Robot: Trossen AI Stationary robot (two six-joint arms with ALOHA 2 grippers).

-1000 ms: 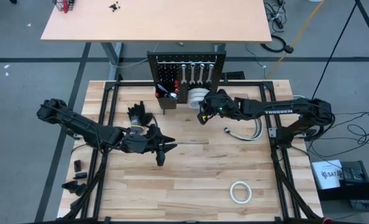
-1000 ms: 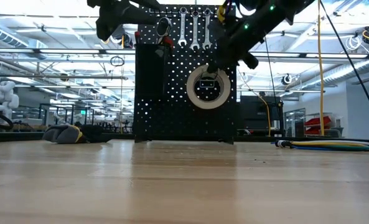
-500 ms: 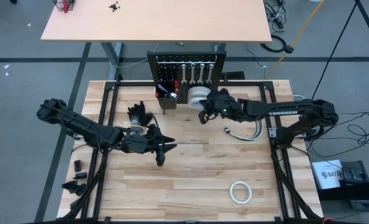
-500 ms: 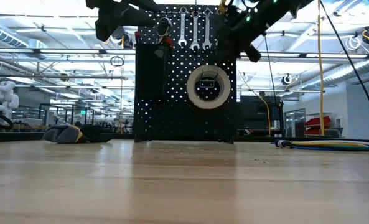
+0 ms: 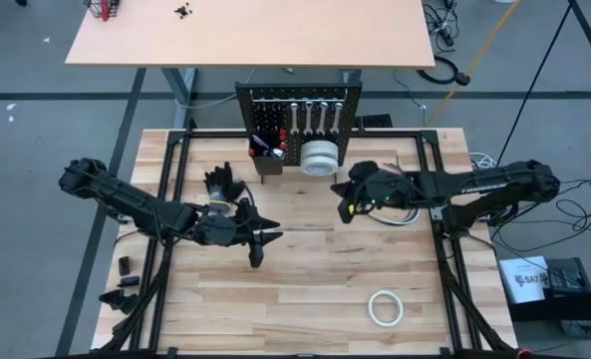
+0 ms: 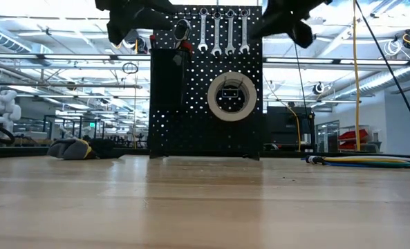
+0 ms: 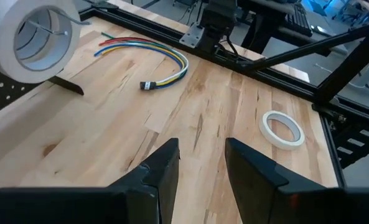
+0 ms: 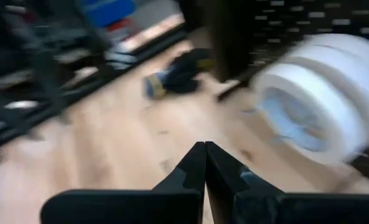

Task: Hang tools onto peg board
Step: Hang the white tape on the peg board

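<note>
The black peg board [image 5: 298, 112] stands upright at the table's far edge. Silver wrenches [image 6: 222, 31] hang along its top, and screwdrivers stick up out of its box bin [image 5: 267, 146]. White tape rolls [image 5: 318, 157] hang from a wire hook on its front [image 6: 231, 97]. One more tape roll [image 5: 385, 308] lies flat near the table's front right. My right gripper [image 5: 347, 209] is shut and empty, a little to the near right of the hung rolls [image 8: 321, 118]. My left gripper [image 5: 265, 242] hovers open and empty over the table's middle left [image 7: 200, 168].
Black gloves [image 5: 225, 184] lie left of the board's foot. Curved coloured cables [image 5: 400, 211] lie under my right arm, near the right frame rail. Small black parts [image 5: 124, 284] sit at the table's left edge. Bare wood stretches across the middle and the front.
My right gripper has drawn back from the hung tape rolls toward the table's near and right edges, rising and rolling a little, shut throughout. The rolls stay on their hook.
</note>
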